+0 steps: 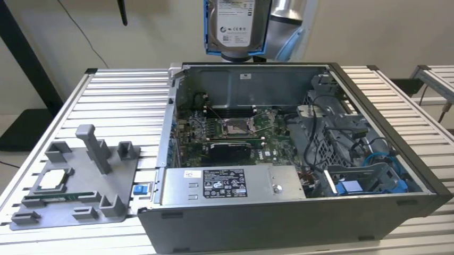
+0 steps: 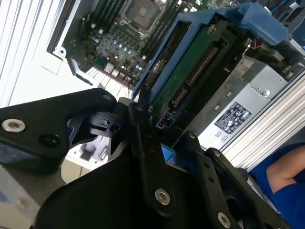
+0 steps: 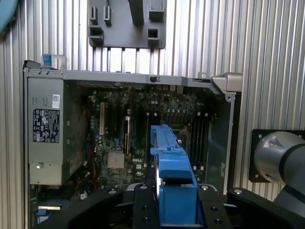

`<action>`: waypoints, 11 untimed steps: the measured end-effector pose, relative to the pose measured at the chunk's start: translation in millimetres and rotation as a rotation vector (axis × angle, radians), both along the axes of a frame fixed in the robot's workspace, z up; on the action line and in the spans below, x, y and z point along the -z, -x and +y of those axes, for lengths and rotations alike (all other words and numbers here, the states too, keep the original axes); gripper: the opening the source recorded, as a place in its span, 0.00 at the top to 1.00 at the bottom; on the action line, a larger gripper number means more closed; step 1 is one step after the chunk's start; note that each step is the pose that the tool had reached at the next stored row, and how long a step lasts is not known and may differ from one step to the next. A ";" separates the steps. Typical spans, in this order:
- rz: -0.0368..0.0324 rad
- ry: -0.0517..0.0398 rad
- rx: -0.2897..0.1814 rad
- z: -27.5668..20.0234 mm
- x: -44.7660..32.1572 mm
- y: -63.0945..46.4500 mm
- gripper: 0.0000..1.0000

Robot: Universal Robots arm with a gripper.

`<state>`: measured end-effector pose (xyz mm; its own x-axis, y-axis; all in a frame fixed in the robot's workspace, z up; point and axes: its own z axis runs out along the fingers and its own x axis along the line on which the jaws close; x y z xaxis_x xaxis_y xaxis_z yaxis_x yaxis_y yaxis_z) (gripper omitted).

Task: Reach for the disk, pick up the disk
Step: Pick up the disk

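The disk [image 1: 234,21] hangs high above the back of the open computer case [image 1: 284,223], silver-grey with a white label and a blue bracket along its edge. In the first wrist view the disk [image 3: 170,167] is seen edge-on, and my gripper [image 3: 174,202] is shut on it, a black finger on each side of the blue bracket. The second wrist view shows the green circuit-board side of the disk [image 2: 200,62] inside its blue frame, clamped by the gripper [image 2: 167,143].
Below lie the motherboard [image 1: 227,127] and the grey power supply box [image 1: 227,183]. A grey fixture tray [image 1: 99,204] with a small silver chip [image 1: 55,180] sits on the slatted table at the exterior view's left. A person's blue sleeve [image 2: 286,176] is nearby.
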<state>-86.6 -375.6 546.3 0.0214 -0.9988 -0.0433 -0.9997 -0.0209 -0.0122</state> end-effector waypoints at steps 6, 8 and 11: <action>0.0000 -0.0005 0.000 0.0 0.0 -14.7 1.00; 0.0000 -0.0007 0.000 0.0 0.0 -19.8 1.00; 0.0000 -0.0009 0.000 0.0 0.0 -27.0 1.00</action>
